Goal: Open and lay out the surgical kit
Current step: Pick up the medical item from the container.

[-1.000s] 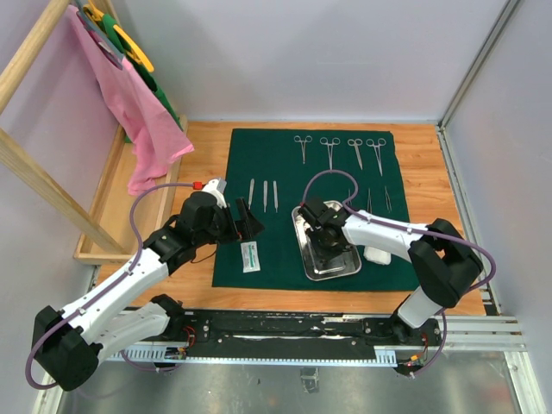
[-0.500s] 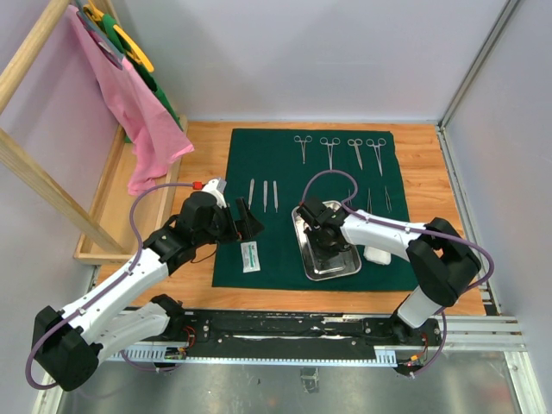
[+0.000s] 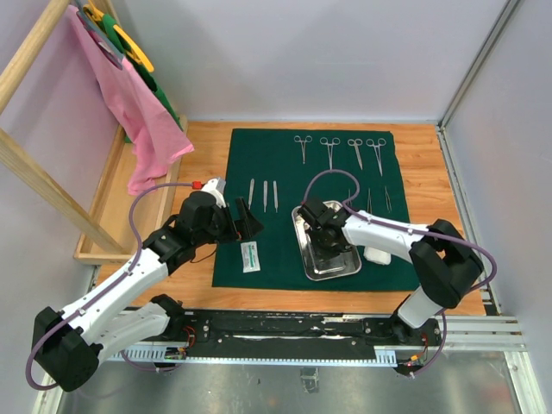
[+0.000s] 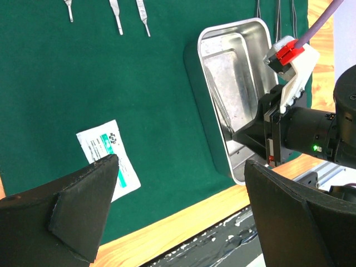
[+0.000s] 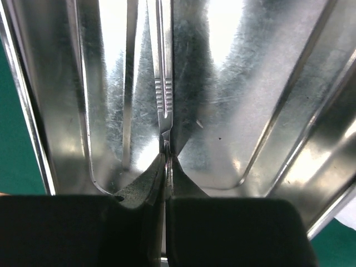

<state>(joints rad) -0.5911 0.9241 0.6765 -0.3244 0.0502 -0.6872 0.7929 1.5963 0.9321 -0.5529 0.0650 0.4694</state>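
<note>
From above, the right pincer [image 3: 325, 242] is down inside the steel tray [image 3: 301, 233], which sits toward 5 o'clock on the green cloth [image 3: 276, 164]. The main risk, as I judge it, is the tray rising or sliding with the arm if the fingers rub its wall on the way up. That could knock the gauze wad [image 3: 377, 255] lying just beside it at 3 o'clock. The left pincer [image 3: 250, 222] hangs released above the cloth, with the white packet [image 3: 251, 256] just off it at 6 o'clock. A row of clamps [image 3: 340, 148] is already laid out at 12 o'clock.

In the left wrist view, the left pincer [image 4: 181, 161] stands wide and grasps nothing. The packet [image 4: 108, 158] lies flat at 9 o'clock of the gap. The tray [image 4: 192, 61] lies at 1 o'clock, with the right pincer [image 4: 238, 136] reaching into it.

In the right wrist view, the right pincer [image 5: 166, 161] is clenched on the near tip of a slim steel tool [image 5: 163, 97]. The tool lies on the tray floor and runs from the fingertips toward 12 o'clock. Held only at its end, it will probably swing or slip out if lifted quickly.
</note>
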